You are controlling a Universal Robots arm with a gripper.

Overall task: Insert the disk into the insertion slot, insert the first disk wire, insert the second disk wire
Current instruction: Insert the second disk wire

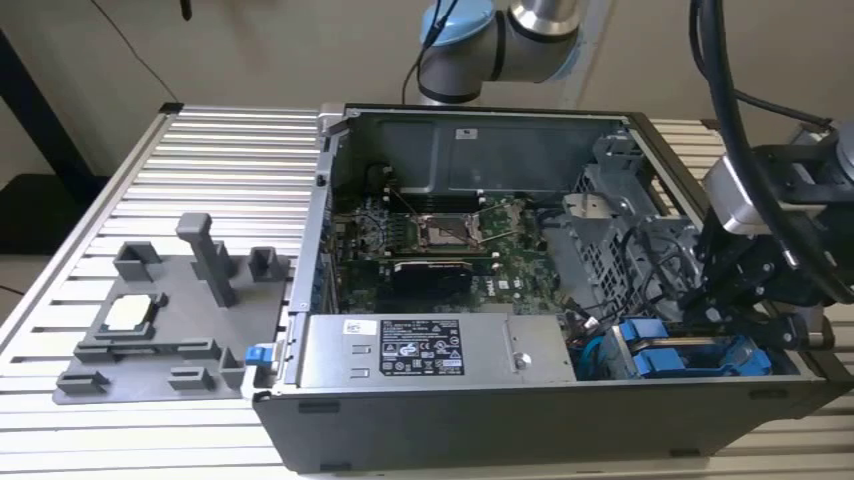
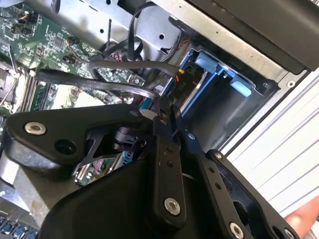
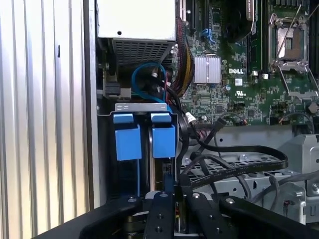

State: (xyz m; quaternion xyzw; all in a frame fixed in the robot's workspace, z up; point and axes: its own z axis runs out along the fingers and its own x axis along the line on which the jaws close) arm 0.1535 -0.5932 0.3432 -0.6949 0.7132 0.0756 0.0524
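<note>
Blue carrier tabs show at the mouth of the slot (image 3: 144, 149), and the disk (image 3: 158, 172) appears to sit edge-on inside it, in the case's (image 1: 534, 420) front corner on the exterior view's right, so insertion looks done. Whether either wire is plugged cannot be told; black cables (image 3: 239, 162) loop loose nearby. In both wrist views the gripper (image 3: 174, 199) hangs just above the disk's end, fingers drawn close together, perhaps pinching a cable (image 2: 149, 97), though that is unclear.
</note>
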